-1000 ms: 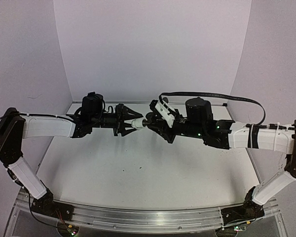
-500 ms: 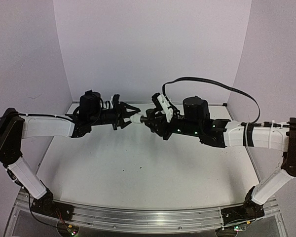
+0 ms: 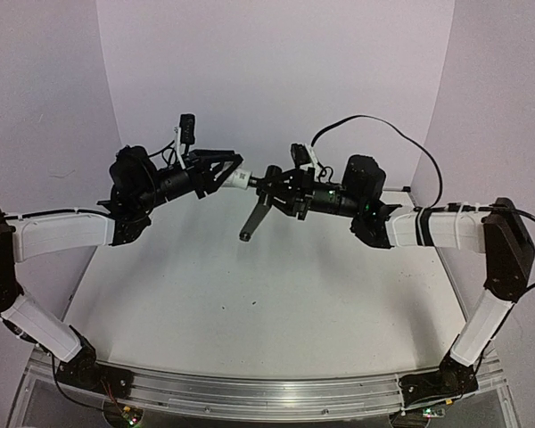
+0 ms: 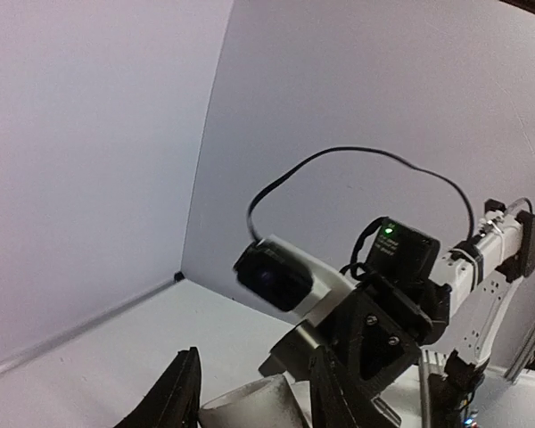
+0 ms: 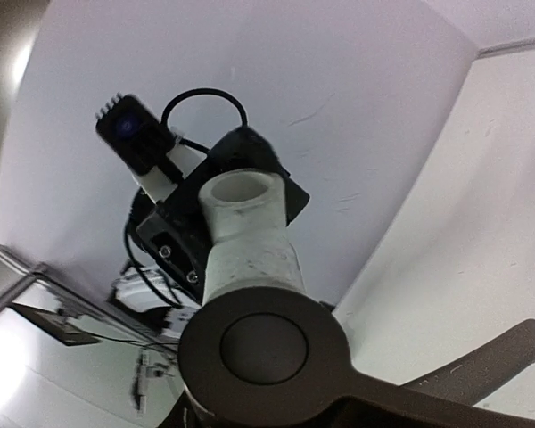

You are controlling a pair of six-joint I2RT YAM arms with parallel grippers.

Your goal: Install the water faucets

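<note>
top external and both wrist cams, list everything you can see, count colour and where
white fitting: one, white, in mid-air over the table, held by the left gripper, its free end meeting the black faucet part
black faucet part: one, black, at the right gripper, a bar hanging down-left from it
table: one, white, under both arms
walls: pale lilac, behind and at both sides
rail: one, silver, near edge, carrying the arm bases
cable: one, black, looping above the right arm
left gripper: one, black, raised, shut on the fitting
right gripper: one, black, raised, facing the left one
</note>
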